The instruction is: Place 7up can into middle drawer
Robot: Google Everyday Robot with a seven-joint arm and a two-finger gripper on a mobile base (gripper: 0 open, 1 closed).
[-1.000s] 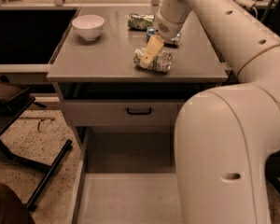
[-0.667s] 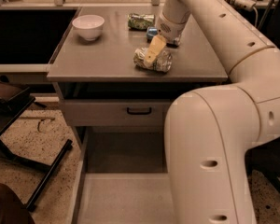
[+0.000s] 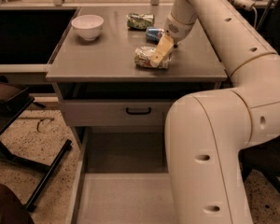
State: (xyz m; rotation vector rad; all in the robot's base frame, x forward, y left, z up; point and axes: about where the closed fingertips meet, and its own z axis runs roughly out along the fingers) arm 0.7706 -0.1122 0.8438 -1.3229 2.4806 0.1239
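The 7up can [image 3: 147,58], pale green and white, lies on its side on the grey tabletop [image 3: 98,55], right of centre. My gripper [image 3: 161,51] reaches down from the arm at the upper right and sits on the can's right end, touching it. The middle drawer [image 3: 123,195] is pulled open below the table's front, with a flat pale floor and low side walls. My arm's large white link hides its right part.
A darker green can [image 3: 140,21] and a blue can [image 3: 154,33] lie behind the 7up can. A white bowl [image 3: 87,26] stands at the table's back left. A closed drawer front with a black handle [image 3: 138,110] sits above the open drawer. Dark chair legs [image 3: 46,171] stand at the left.
The gripper stays at the 7up can, which has barely moved. The arm's big lower link has shifted in the foreground and covers more of the drawer's right side.
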